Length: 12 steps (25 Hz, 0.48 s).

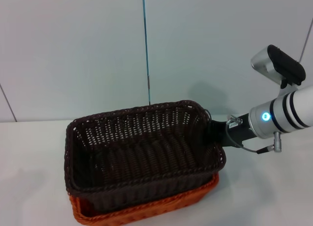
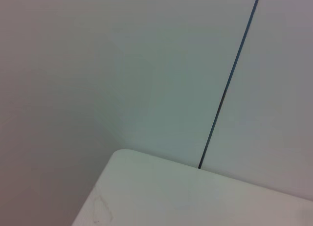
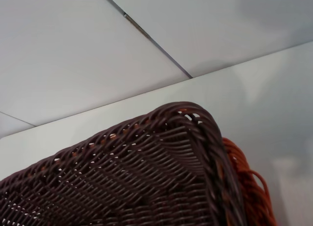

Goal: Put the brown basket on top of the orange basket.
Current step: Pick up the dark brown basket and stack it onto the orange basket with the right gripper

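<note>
Brown basket (image 1: 142, 155) is over the orange basket (image 1: 146, 214), long axis running left-right, above the white table (image 1: 29, 177). It's met at its right end by the right gripper (image 1: 217, 132); finger state can't be told. Plain wall panels behind.

White table (image 1: 29, 177) w/ rounded corner, backed against pale wall. Orange basket (image 1: 146, 212) sits directly on it, near front edge, approx centre. Brown basket (image 1: 142, 152) over orange one, not touching table.
</note>
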Motion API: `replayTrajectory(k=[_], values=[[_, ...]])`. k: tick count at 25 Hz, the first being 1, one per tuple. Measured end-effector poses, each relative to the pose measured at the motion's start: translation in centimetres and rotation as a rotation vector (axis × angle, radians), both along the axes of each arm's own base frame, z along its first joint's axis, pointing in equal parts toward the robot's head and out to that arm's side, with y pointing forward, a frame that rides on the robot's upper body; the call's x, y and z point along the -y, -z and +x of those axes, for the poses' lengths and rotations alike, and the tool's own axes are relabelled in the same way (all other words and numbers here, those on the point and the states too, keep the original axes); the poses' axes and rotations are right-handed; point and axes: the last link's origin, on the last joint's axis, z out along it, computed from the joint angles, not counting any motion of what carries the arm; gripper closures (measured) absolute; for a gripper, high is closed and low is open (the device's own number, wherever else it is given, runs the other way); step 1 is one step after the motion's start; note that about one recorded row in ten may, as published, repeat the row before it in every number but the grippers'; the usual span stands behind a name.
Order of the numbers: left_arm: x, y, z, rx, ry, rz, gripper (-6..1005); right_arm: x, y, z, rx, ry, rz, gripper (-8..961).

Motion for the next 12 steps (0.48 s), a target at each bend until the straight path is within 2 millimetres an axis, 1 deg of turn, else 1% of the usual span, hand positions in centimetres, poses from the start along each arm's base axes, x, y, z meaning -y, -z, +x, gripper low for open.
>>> replayTrajectory(k=[7, 12], values=[[0.0, 0.0, 0.0, 0.001, 0.001, 0.0, 151, 0.2, 1.1, -0.1, 0.005, -0.004, -0.01, 818], [0.0, 0.0, 0.0, 0.0, 0.001, 0.0, 152, 0.2, 1.4, -0.1, 0.008, -0.003, -0.01, 818]])
